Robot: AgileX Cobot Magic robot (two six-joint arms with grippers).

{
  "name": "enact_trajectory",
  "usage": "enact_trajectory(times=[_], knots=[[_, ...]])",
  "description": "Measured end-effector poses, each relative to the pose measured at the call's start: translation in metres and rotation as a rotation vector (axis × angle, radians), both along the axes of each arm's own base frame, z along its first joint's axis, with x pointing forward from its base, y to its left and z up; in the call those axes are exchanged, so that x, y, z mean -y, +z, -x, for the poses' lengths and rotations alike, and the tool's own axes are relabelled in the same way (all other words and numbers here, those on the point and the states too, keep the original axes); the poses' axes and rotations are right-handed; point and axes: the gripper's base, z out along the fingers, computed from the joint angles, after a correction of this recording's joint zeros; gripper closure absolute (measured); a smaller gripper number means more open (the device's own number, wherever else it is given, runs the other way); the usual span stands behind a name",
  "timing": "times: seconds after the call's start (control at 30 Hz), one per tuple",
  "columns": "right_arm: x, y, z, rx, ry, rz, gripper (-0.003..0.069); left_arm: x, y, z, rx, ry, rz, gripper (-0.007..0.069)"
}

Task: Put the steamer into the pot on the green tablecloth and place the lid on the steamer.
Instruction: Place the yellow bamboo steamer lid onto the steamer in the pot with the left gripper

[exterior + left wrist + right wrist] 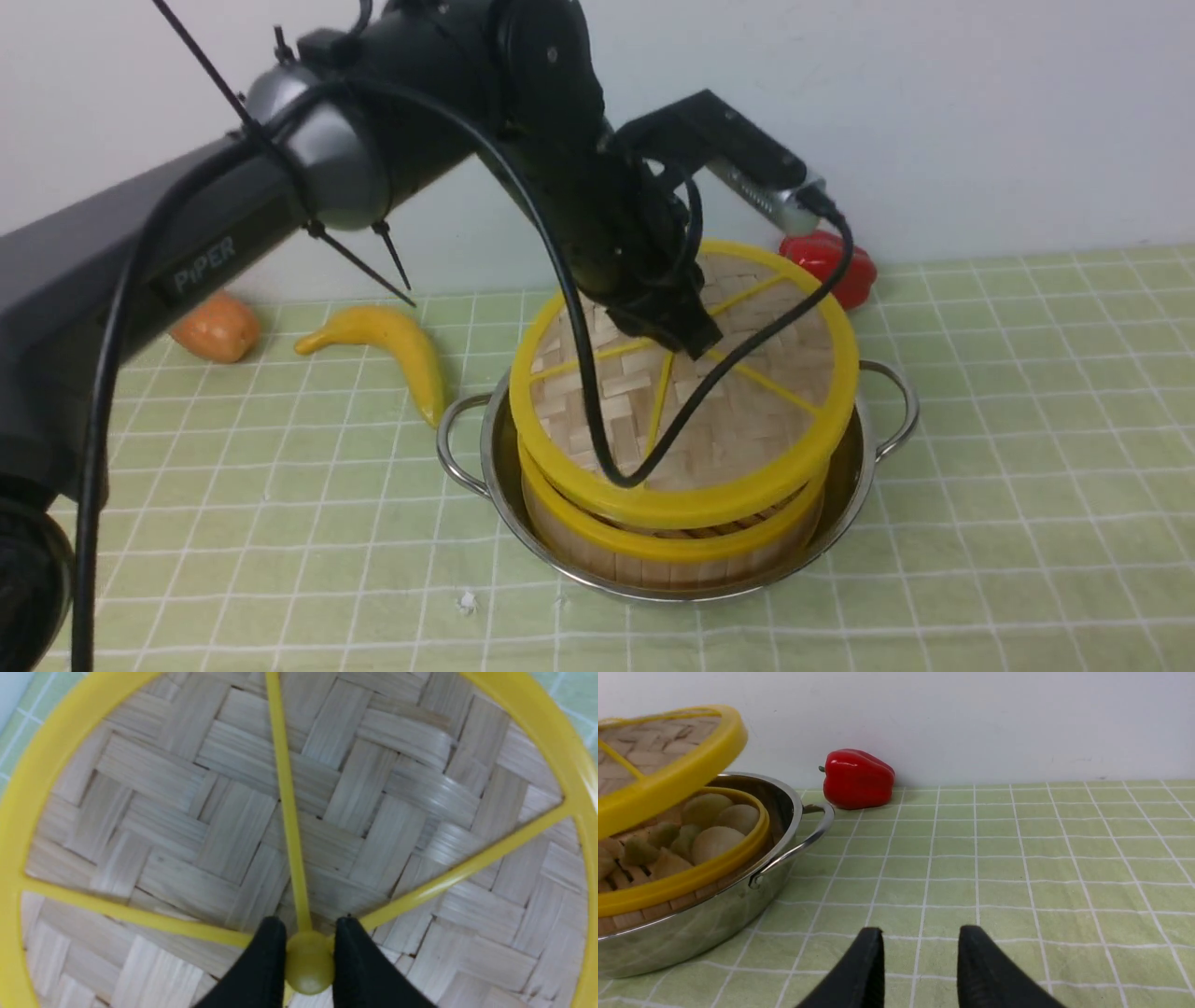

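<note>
The steamer [672, 546], a bamboo basket with a yellow rim, sits inside the shiny pot [845, 485] on the green tablecloth [1027, 420]. Pale round buns [714, 842] lie in the steamer [691, 877]. The woven lid [747, 411] hangs tilted just over the steamer, its right side raised off the rim. My left gripper [695, 341] is shut on the lid's yellow hub [309, 961], one black finger on each side. In the right wrist view, my right gripper [920, 935] stands open over the cloth, right of the pot [714, 924], with nothing between its fingers.
A red bell pepper [831, 261] lies by the back wall behind the pot. A yellow banana [392, 341] and an orange fruit [217, 327] lie to the pot's left. The left arm's cable loops across the lid.
</note>
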Motion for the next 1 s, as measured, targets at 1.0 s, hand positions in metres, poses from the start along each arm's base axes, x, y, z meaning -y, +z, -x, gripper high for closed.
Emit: enact_trajectory(times=[1.0], knots=[[0.000, 0.000, 0.000, 0.000, 0.000, 0.000, 0.0416, 0.010, -0.043, -0.018, -0.079, -0.012, -0.065, 0.0504]])
